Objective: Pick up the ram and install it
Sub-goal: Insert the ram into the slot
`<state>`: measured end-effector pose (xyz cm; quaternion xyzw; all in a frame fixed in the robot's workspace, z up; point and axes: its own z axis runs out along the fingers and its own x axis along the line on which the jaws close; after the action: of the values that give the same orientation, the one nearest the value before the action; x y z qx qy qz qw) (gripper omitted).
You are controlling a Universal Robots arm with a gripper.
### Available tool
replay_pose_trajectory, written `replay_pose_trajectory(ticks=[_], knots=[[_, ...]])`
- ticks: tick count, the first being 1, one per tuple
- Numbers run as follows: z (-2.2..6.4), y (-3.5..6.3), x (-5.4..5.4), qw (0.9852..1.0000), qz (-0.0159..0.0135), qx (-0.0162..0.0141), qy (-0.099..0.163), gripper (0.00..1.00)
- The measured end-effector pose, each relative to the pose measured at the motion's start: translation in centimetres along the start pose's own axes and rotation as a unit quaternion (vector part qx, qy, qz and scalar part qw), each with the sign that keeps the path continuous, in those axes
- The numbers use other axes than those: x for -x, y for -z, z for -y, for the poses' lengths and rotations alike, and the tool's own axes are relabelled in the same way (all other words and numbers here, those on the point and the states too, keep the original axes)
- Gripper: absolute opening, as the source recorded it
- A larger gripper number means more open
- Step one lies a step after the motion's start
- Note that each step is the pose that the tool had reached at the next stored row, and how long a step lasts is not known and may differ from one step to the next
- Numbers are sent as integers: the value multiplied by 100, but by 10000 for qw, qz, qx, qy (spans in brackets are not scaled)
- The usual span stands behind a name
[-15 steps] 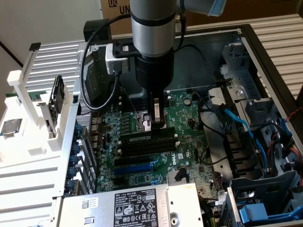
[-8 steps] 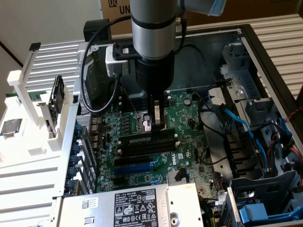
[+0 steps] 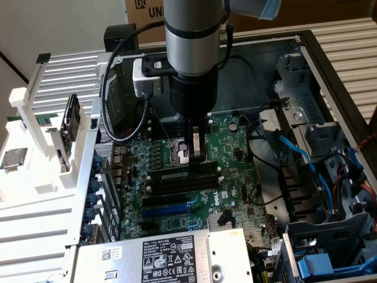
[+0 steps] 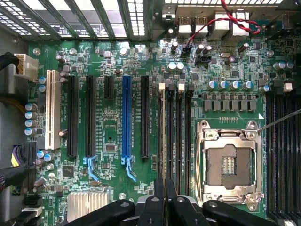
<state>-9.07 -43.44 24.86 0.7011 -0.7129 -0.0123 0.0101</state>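
Note:
The ram (image 4: 163, 132) is a thin strip seen edge-on, held over the black memory slot farthest from the CPU socket (image 4: 229, 162). In the exterior view the ram (image 3: 174, 173) is held above the bank. My gripper (image 3: 197, 154) reaches straight down from the arm onto the strip's right half. In the wrist view its two black fingertips sit close together, and the gripper (image 4: 164, 190) pinches the end of the strip. Two empty black slots (image 4: 181, 136) lie beside the ram.
A blue expansion slot (image 4: 126, 117) and black slots lie across the green motherboard (image 3: 230, 177). A power supply (image 3: 159, 256) is at the exterior view's bottom edge. Blue cables (image 3: 300, 159) and drive bays are at the exterior view's right, a white rack (image 3: 35, 135) at its left.

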Motion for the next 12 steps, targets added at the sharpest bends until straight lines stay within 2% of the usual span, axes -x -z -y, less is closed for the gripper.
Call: replay_pose_trajectory(ticks=[9,12], knots=[[0,-8,8,10000,0,11,28,12],[3,-13,10,10000,0,32,35,12]])
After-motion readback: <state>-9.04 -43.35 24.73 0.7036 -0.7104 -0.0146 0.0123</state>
